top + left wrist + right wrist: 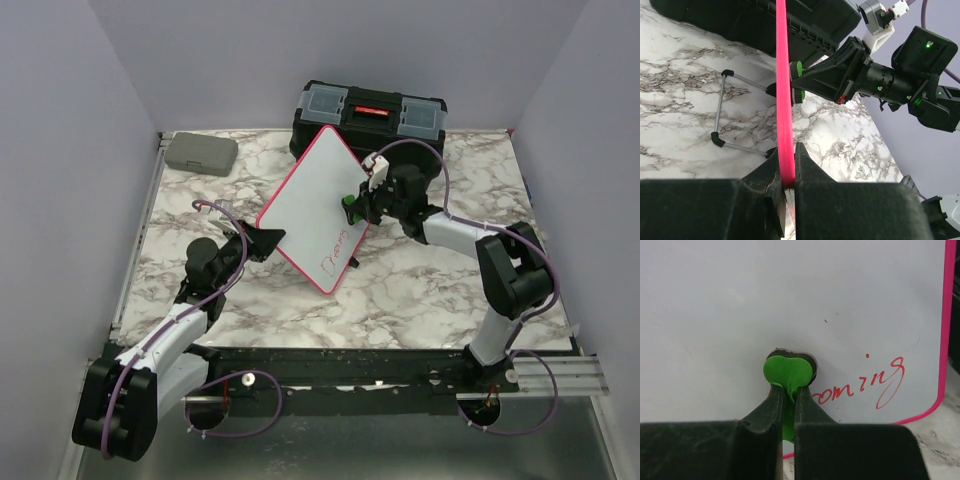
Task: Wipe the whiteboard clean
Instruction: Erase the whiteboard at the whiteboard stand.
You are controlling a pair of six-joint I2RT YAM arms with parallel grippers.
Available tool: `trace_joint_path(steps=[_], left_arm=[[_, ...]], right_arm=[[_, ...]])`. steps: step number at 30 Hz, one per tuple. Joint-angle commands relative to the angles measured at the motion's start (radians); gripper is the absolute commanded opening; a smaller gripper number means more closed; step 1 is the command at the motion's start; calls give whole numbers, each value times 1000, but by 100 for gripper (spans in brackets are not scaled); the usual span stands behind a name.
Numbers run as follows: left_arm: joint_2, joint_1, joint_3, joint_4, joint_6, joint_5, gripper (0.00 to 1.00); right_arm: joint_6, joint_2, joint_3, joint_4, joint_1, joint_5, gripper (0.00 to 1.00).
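Left gripper (pixel 786 151), close under its wrist lens: both fingers pinched tight on the pink frame (pixel 784 75) of the whiteboard (pixel 315 205), seen edge-on. Wire stand (pixel 720 112) with black tips sticks out from the board toward 9 o'clock, over marble table (pixel 420 290).

Top view:
- Left arm runs from its base at 7 o'clock, low and stretched, wrist aimed toward 2 o'clock at the board's left corner.
- Right arm climbs from 5 o'clock, elbow bent at 4 o'clock, forearm reaching toward 10 o'clock.
- Right gripper (pixel 787 390) clamped on a green eraser (pixel 788 371), pad against the board's white face.
- Board at table centre, tilted, diamond-wise; red handwriting (pixel 865 385) near its lower corner, 7 o'clock of the eraser.
- Black toolbox (pixel 370 112) at 12 o'clock, just behind the board.
- Grey case (pixel 200 153) at 10 o'clock, well apart.
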Motion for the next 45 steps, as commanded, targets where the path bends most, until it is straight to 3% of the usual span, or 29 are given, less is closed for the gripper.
trace_joint_path(steps=[1,9,12,17,22,26,32,37,45], left_arm=[[-2,-25,8,4,-1,119,0],[13,-25,6,19,-6,119,0],[13,-25,8,19,-8,121,0],[0,-25,9,1,-6,122,0],[-5,-26,11,-4,-5,124,0],[-10,-26,12,-10,-4,125,0],[-20,-25,18,-31,11,127,0],[3,-25,19,-8,6,131,0],[14,-25,29,-9,6,134,0]], right_arm=[[75,-28,21,-21,31,-98,1],[11,-86,-13,-39,158,-124,1],[-24,-91,20,-58,240,-101,1],[17,-68,90,-29,272,-66,1],[28,-50,115,66,255,76,1],[112,19,165,91,149,126,1],[53,98,170,111,-11,138,1],[-50,121,94,145,-53,52,1],[2,45,-40,218,12,-151,1]])
